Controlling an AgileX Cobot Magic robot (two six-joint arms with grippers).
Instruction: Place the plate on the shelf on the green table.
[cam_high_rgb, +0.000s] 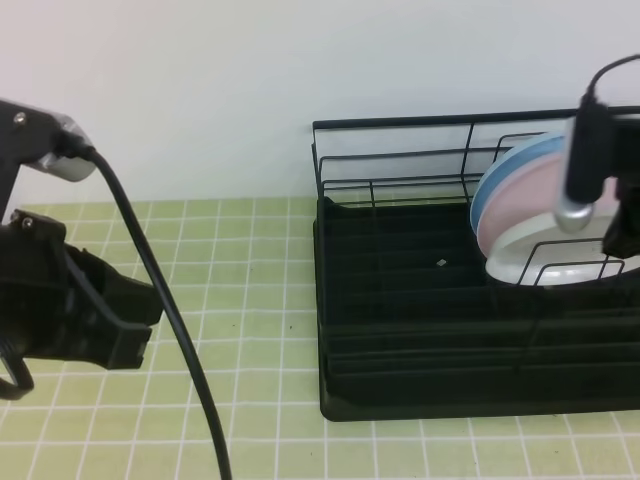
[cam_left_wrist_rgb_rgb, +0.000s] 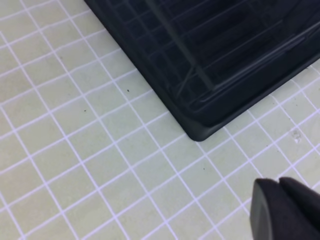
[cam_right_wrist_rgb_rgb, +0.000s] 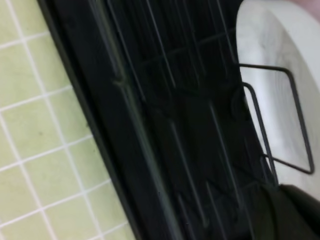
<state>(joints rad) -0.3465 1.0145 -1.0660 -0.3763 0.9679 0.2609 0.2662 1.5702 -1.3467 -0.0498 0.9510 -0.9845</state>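
The white plate (cam_high_rgb: 530, 250) leans in the right end of the black wire shelf (cam_high_rgb: 400, 330), its lower edge down among the upright dividers and one wire loop crossing in front of its face. Behind it stand a pink plate (cam_high_rgb: 545, 190) and, further back, a light blue plate (cam_high_rgb: 510, 165) — the three lean together like filed cards. The right wrist view shows the white plate's (cam_right_wrist_rgb_rgb: 270, 75) pale surface at upper right, with the same wire loop over it and the ribbed tray of the shelf (cam_right_wrist_rgb_rgb: 165, 125) running diagonally below.

The shelf sits on the green tiled counter (cam_high_rgb: 240, 300), its near left corner visible in the left wrist view (cam_left_wrist_rgb_rgb: 200, 130) against the tiles (cam_left_wrist_rgb_rgb: 75, 150).

The right tool (cam_right_wrist_rgb_rgb: 295, 210) shows only as a dark edge at the bottom right of its own camera, just beside the plate; it is clenched shut, and nothing can be seen between its fingers. The left tool (cam_left_wrist_rgb_rgb: 285, 207) is likewise closed and holds nothing, hanging over bare tiles off the shelf's corner — well apart from the plates. In the high view the left arm (cam_high_rgb: 70, 300) sits at far left with a black cable (cam_high_rgb: 170, 320) trailing down over the counter.
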